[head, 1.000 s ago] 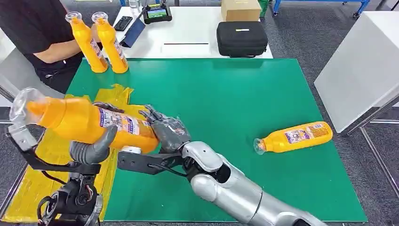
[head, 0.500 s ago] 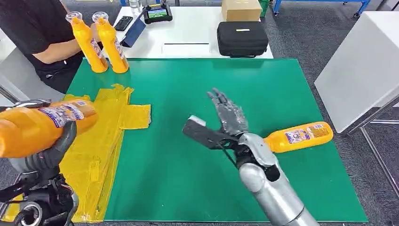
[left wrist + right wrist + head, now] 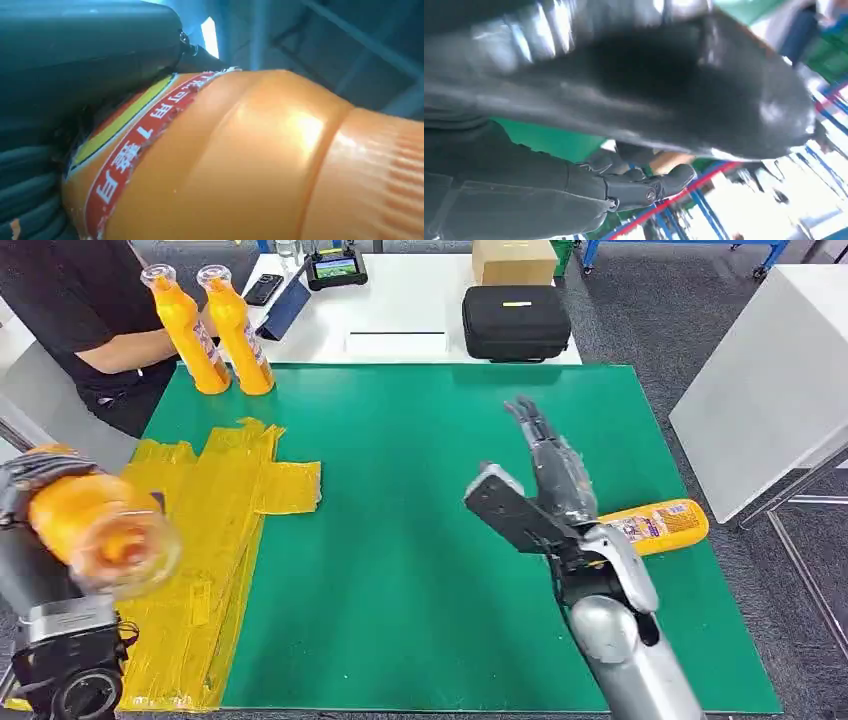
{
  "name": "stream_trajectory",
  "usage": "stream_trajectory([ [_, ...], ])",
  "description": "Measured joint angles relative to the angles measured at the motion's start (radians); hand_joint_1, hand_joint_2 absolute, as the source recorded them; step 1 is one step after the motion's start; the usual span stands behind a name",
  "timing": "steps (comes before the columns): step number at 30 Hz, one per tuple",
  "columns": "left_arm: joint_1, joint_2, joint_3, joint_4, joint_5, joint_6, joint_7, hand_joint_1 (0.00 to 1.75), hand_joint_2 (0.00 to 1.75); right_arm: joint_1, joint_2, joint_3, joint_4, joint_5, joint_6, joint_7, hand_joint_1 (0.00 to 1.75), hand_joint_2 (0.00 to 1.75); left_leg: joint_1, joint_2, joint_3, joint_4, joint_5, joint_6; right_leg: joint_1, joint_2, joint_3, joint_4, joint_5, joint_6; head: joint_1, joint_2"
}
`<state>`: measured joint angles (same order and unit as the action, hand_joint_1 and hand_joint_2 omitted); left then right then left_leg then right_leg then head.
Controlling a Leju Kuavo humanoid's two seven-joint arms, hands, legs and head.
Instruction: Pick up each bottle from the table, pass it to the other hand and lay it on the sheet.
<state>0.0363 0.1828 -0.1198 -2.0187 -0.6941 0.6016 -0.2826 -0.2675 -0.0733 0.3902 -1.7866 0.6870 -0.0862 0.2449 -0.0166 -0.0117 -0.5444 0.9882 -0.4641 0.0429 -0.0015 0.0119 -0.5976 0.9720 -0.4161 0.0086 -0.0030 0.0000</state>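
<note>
My left hand (image 3: 22,502) grips an orange bottle (image 3: 95,528) at the near left, above the yellow sheet (image 3: 215,530); the bottle's clear cap points toward the camera. In the left wrist view the same bottle (image 3: 240,160) lies against the dark fingers (image 3: 30,185). My right hand (image 3: 553,468) is open over the green mat, fingers stretched forward, holding nothing. Just right of it a second orange bottle (image 3: 660,523) lies on its side, partly hidden behind the wrist. Two more orange bottles (image 3: 210,330) stand upright at the mat's far left corner.
A person in a black top (image 3: 75,310) sits at the far left behind the upright bottles. A black case (image 3: 514,322) and a cardboard box (image 3: 514,260) sit on the white table beyond the green mat (image 3: 400,540). A white cabinet (image 3: 770,380) stands at right.
The bottle went from both hands to my left hand alone, which swung it to the near left with the cap now facing the camera. My right hand let go and moved right toward the lying bottle.
</note>
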Motion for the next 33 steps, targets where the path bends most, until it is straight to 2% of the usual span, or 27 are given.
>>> stream_trajectory([
  [4,-0.009,0.058,-0.009,0.089,-0.167,-0.030,0.093,1.75,1.75,0.050,-0.047,-0.105,-0.124,-0.049,0.035,-0.035,0.00,0.00,-0.001,0.002,0.000,0.000,0.000,0.000,0.000,0.000,0.000,0.000,0.000,0.000,0.000,0.000],
  [9,-0.042,0.159,-0.089,0.230,-0.339,-0.292,0.311,1.75,1.75,0.106,-0.089,-0.209,-0.208,-0.119,0.057,-0.063,0.00,0.00,-0.001,0.002,0.001,0.000,0.000,0.000,-0.001,0.001,0.000,-0.001,0.000,0.000,0.000,0.000],
  [15,-0.068,0.222,-0.157,0.331,-0.354,-0.327,0.334,1.75,1.75,0.168,-0.116,-0.261,-0.259,-0.129,0.056,-0.083,0.00,0.00,0.000,0.003,0.000,0.000,0.000,0.000,0.000,0.001,0.000,0.000,0.000,0.000,0.000,0.000],
  [28,-0.080,0.265,-0.203,0.381,-0.373,-0.350,0.352,1.75,1.75,0.202,-0.136,-0.275,-0.287,-0.129,0.051,-0.089,0.00,0.00,0.000,0.003,0.000,0.000,0.000,0.000,0.000,0.001,0.000,0.000,0.000,0.000,0.000,0.000],
  [33,-0.099,0.294,-0.240,0.414,-0.385,-0.464,0.374,1.75,1.75,0.225,-0.159,-0.279,-0.295,-0.155,0.037,-0.108,0.00,0.00,0.000,0.003,0.000,0.000,0.000,0.000,0.000,0.001,0.000,0.000,0.000,0.000,0.000,0.000],
])
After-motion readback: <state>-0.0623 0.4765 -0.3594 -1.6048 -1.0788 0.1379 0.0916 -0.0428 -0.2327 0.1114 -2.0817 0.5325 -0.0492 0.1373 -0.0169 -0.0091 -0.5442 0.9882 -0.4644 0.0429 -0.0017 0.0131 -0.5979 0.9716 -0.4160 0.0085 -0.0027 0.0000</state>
